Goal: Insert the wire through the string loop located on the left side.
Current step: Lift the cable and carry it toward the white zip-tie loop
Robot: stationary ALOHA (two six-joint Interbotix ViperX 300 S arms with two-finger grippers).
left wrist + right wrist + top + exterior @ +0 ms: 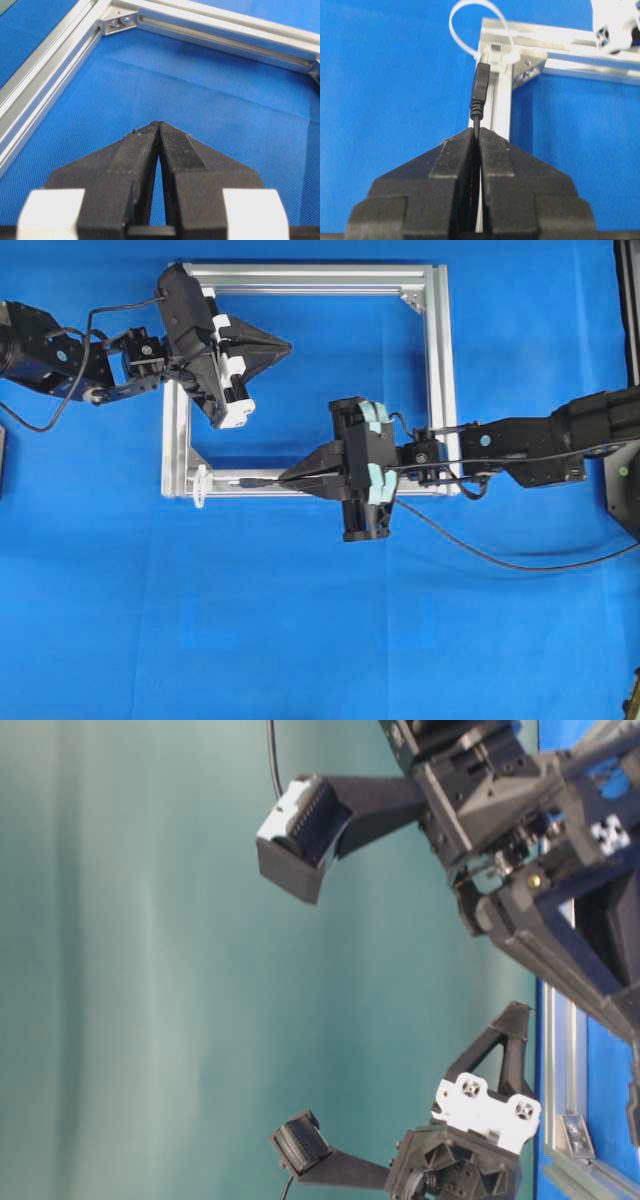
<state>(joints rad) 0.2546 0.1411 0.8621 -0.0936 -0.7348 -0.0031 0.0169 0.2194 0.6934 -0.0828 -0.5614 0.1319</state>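
My right gripper (283,480) is shut on the thin black wire (480,555) just behind its plug (255,481). It hovers over the lower bar of the silver frame (440,390). The plug points left along that bar toward the whitish string loop (200,486) at the frame's lower left corner, with a short gap between them. In the right wrist view the plug (481,85) sticks out past the right gripper (476,131), and its tip is close below the loop (451,22). My left gripper (285,345) is shut and empty, inside the frame near its top. The left gripper (158,124) hangs over blue cloth.
The right arm's own cable trails from near the right gripper across the blue cloth toward the right edge. A frame corner bracket (117,21) lies ahead of the left gripper. A dark object (625,300) stands at the table's right edge.
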